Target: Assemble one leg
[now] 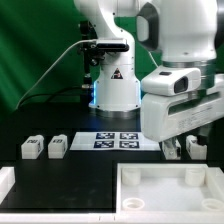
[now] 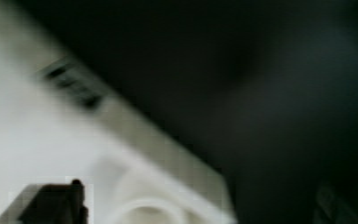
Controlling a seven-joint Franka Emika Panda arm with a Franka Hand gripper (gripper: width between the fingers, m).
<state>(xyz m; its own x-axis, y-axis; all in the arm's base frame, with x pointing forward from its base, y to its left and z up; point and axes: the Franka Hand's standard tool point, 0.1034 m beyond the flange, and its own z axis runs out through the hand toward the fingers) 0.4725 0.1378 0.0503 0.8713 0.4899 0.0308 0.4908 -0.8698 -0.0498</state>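
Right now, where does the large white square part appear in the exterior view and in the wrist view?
Exterior view: the large white square part lies at the bottom, toward the exterior view's right.
Wrist view: blurred, it is the pale surface beside one of the fingers.
Shared landmark: its round corner recess; which corner, I cannot tell.
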